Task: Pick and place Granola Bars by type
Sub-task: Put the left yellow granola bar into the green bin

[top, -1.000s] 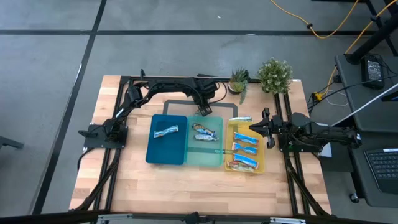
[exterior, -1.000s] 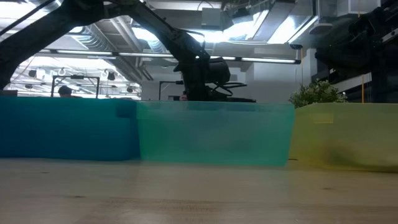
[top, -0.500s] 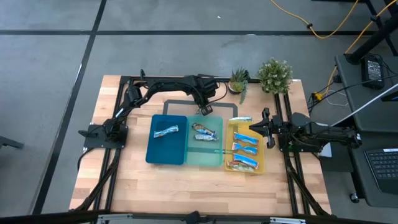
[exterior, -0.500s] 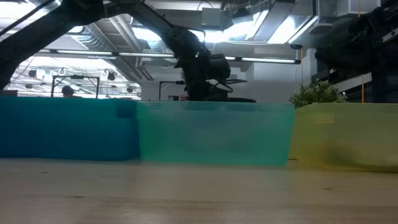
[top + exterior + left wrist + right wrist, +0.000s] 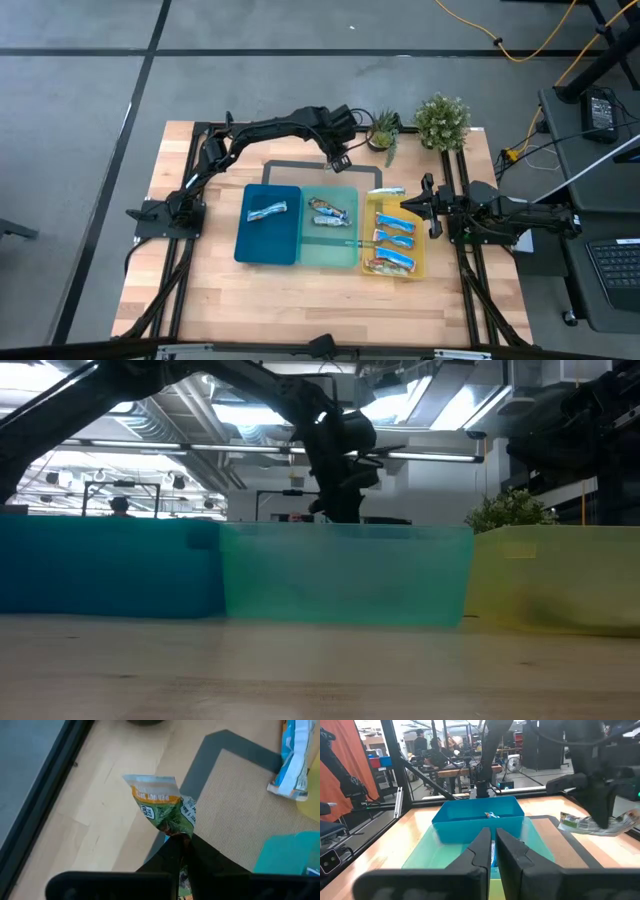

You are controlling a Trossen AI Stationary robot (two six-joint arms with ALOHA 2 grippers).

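The left gripper [image 5: 340, 160] pinches a green-wrapped granola bar [image 5: 163, 809] just beyond the teal tray's [image 5: 330, 255] far edge, above the grey mat [image 5: 245, 815]. The right gripper [image 5: 427, 205], fingers pressed together, waits beside the yellow tray [image 5: 368, 235] holding blue bars [image 5: 396, 238].

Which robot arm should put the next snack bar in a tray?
Probably the left. Its left gripper is already shut on a green-wrapped bar, lifted just behind the teal tray. The right gripper waits beside the yellow tray, holding nothing.
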